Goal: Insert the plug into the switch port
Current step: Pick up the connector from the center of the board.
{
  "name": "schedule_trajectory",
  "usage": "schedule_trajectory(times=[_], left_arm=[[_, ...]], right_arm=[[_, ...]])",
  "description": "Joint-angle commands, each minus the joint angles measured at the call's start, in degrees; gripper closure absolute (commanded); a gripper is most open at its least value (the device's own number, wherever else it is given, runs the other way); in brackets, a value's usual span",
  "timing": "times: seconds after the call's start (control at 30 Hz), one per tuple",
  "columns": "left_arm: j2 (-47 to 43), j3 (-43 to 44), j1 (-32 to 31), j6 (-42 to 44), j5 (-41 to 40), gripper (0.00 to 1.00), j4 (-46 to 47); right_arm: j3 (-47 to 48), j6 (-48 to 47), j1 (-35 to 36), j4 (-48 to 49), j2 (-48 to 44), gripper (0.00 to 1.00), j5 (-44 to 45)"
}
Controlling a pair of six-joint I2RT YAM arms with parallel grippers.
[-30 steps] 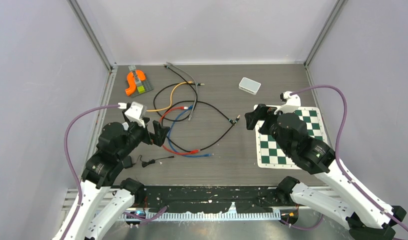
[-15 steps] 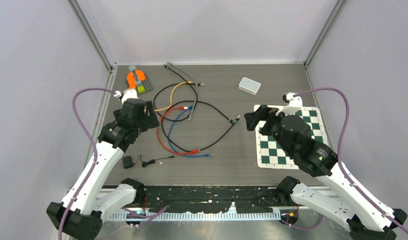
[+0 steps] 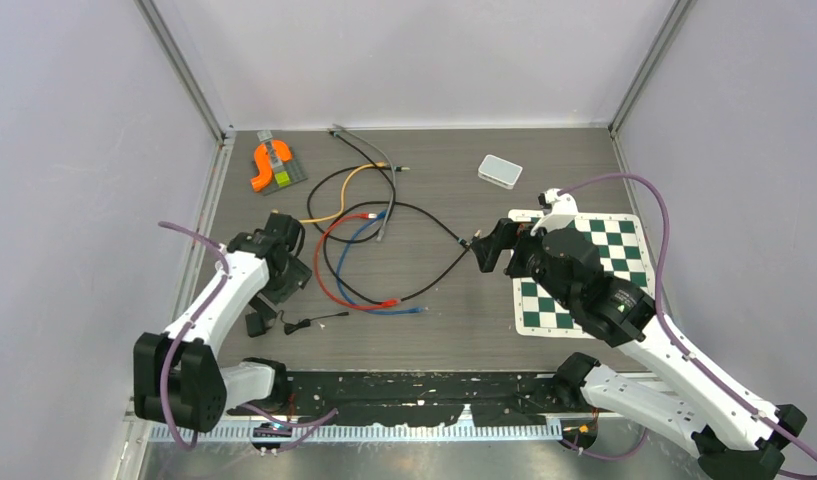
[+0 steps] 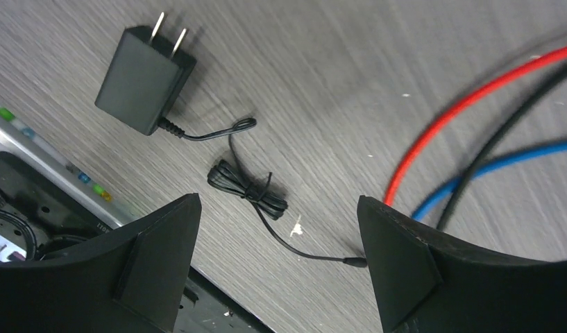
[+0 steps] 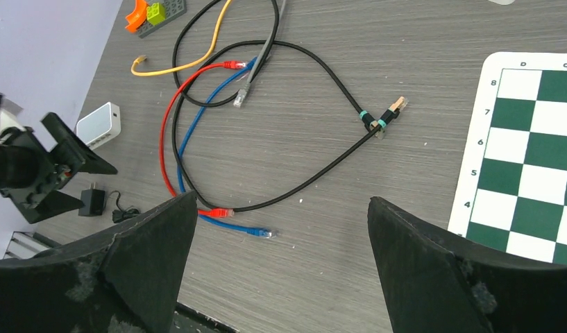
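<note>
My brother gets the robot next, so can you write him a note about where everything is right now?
Left hand: open and empty, above the thin cord of the black power adapter, at the table's near left.
Right hand: open and empty, facing the black cable's plug mid-table.
White switch: on the far side of the table, with no cable reaching it.
Done: nothing is held or inserted yet.
Left: grab a plug, carry it to the switch, push it into a port.
</note>
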Motion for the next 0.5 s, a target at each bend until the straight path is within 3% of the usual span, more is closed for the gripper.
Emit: schedule_trajectory(times=[0.0, 0.23, 0.33, 0.47], left_arm=[[2.0, -2.6, 0.5, -6.6, 0.4, 0.15, 3.7], [5.6, -6.2, 1.7, -13.3, -2.2, 0.17, 5.8], [5.9, -8.9, 1.7, -9.1, 2.0, 0.18, 15.4], [6.7, -7.2, 0.4, -5.4, 0.0, 0.18, 12.9]], right_arm=[[0.4, -0.5, 0.3, 2.2, -0.3, 0.00, -1.1], [1.3, -0.8, 0.3, 1.3, 0.2, 0.00, -1.7], [0.7, -0.3, 0.3, 1.7, 0.1, 0.00, -1.5], [0.5, -0.3, 0.3, 2.5, 0.3, 0.00, -1.6]])
